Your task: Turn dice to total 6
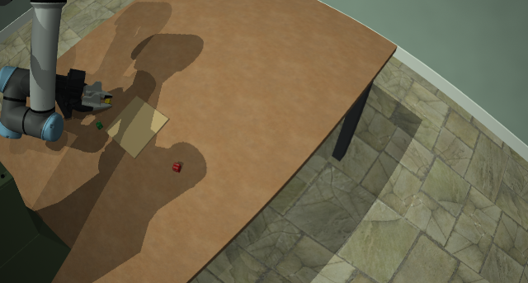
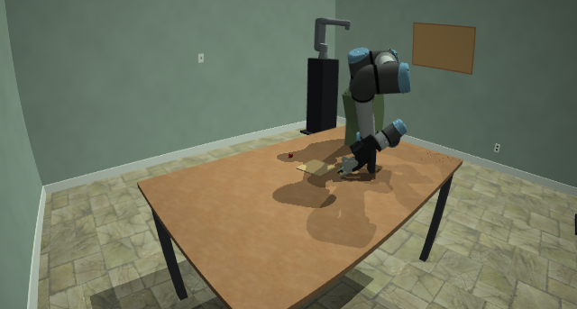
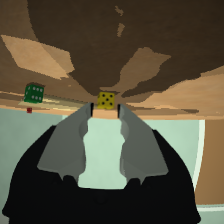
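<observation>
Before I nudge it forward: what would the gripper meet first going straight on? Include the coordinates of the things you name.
Likely the yellow die (image 1: 107, 101) (image 3: 106, 100), just ahead between the open gripper's (image 1: 110, 101) (image 2: 341, 173) (image 3: 105, 110) fingertips, though its depth is hard to judge.

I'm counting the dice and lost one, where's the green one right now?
In the top view, the green die sits off the mat, just beyond its left corner, below the gripper.

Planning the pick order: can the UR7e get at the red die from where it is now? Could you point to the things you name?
Probably yes, after moving across: the red die (image 1: 176, 167) (image 2: 290, 155) (image 3: 29, 110) sits past the mat (image 1: 137, 127) (image 2: 315, 168), with nothing standing around it. The gripper (image 1: 111, 101) (image 2: 340, 173) (image 3: 105, 104) is at the yellow die (image 1: 107, 101) (image 3: 106, 100) though.
</observation>
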Tool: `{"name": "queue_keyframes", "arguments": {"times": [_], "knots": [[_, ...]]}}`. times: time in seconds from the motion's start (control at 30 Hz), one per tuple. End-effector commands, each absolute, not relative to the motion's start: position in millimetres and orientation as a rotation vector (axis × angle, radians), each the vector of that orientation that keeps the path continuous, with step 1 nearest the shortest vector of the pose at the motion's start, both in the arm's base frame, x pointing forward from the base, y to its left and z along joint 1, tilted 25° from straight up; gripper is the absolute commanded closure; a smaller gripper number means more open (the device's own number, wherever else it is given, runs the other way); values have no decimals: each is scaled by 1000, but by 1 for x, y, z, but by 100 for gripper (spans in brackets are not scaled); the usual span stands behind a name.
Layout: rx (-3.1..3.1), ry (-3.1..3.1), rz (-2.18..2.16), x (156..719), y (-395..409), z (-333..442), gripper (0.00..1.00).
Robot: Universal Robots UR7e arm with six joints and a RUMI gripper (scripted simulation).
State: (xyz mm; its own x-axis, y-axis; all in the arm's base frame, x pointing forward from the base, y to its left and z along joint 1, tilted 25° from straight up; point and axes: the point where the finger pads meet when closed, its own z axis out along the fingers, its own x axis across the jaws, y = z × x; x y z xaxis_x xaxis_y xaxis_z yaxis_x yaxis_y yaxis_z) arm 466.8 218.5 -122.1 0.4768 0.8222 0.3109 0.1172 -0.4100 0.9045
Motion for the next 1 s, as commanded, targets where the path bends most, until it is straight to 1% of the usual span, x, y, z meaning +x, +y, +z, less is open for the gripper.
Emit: {"name": "queue_keyframes", "arguments": {"times": [0.0, 0.67, 0.97], "knots": [[1833, 789, 995, 467, 218, -123, 82], [1833, 789, 995, 427, 237, -109, 82], [1833, 789, 995, 423, 238, -107, 82]]}}
